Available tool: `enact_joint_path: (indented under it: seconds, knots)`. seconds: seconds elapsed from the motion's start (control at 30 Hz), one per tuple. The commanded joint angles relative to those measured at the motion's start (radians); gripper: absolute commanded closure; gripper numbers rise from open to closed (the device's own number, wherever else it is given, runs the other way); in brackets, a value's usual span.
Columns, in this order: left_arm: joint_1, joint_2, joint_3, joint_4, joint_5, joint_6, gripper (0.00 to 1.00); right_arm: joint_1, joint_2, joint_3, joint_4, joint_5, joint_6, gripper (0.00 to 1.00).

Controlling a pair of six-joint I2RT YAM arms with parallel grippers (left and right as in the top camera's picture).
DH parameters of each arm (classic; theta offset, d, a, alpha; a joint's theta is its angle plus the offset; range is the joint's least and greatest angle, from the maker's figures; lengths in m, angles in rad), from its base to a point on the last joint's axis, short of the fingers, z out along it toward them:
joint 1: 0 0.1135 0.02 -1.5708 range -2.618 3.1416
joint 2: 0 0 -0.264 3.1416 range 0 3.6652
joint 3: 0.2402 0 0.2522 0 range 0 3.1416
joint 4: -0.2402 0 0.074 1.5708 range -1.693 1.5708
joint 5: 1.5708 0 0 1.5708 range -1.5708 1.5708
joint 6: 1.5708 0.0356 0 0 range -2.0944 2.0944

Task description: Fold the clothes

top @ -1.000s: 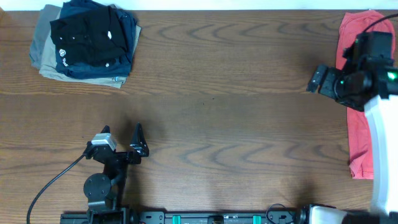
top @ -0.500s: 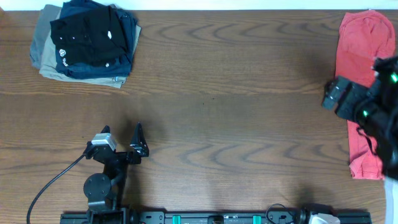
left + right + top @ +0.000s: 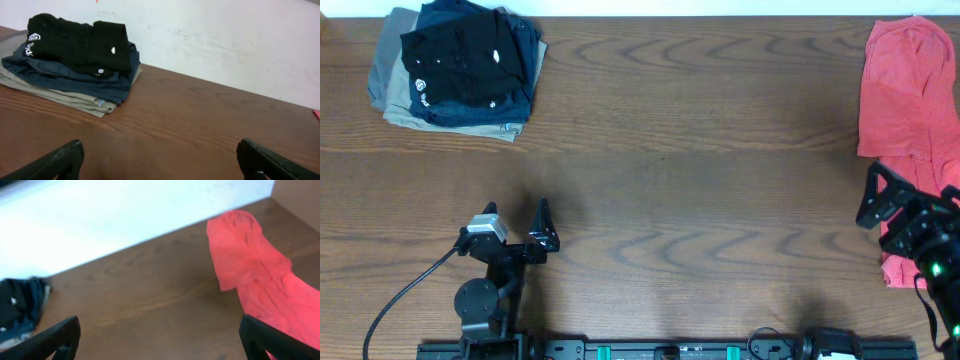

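The clothes (image 3: 455,65), a black garment with small white logo marks, lie folded on top of a stack at the table's far left corner. They also show in the left wrist view (image 3: 75,42) and at the left edge of the right wrist view (image 3: 11,299). My left gripper (image 3: 516,208) rests near the front left, well short of the stack, jaws wide open and holding nothing (image 3: 159,150). My right gripper (image 3: 915,185) hangs at the right edge beside the lower part of a red-pink shirt, also open and holding nothing (image 3: 159,330).
Under the black garment lie a navy-blue piece (image 3: 520,100) and a khaki piece (image 3: 395,105). The red-pink shirt (image 3: 905,90) is spread loose along the right edge (image 3: 250,265). A white wall (image 3: 225,45) stands behind the brown wooden table (image 3: 690,170).
My right arm has swung from over the upper part of the red-pink shirt down toward the table's near right edge. The left arm and the stack have not moved.
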Motion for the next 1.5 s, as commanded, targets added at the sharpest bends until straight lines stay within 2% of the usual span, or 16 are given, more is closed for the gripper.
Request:
enact_joint_path:
  seconds: [0.0,0.27,0.6,0.83,1.13,1.47]
  knots:
    - [0.003,-0.007,-0.015,-0.037,0.013,0.002,0.02,0.054,-0.060,-0.062,0.054,0.007,0.047,0.01]
    - [0.003,-0.007,-0.015,-0.037,0.013,0.002,0.02,0.155,-0.292,-0.361,0.256,0.008,0.046,0.01]
    - [0.003,-0.007,-0.015,-0.037,0.013,0.002,0.02,0.157,-0.571,-0.698,0.379,0.018,0.035,0.01]
    - [0.003,-0.007,-0.015,-0.037,0.013,0.002,0.02,0.158,-0.703,-0.872,0.470,0.019,-0.001,0.01]
    - [0.003,-0.007,-0.015,-0.037,0.013,0.002,0.02,0.157,-0.748,-1.051,0.616,0.014,-0.007,0.01]
    - [0.003,-0.007,-0.015,-0.037,0.013,0.002,0.02,0.157,-0.748,-1.259,0.916,0.014,-0.002,0.01]
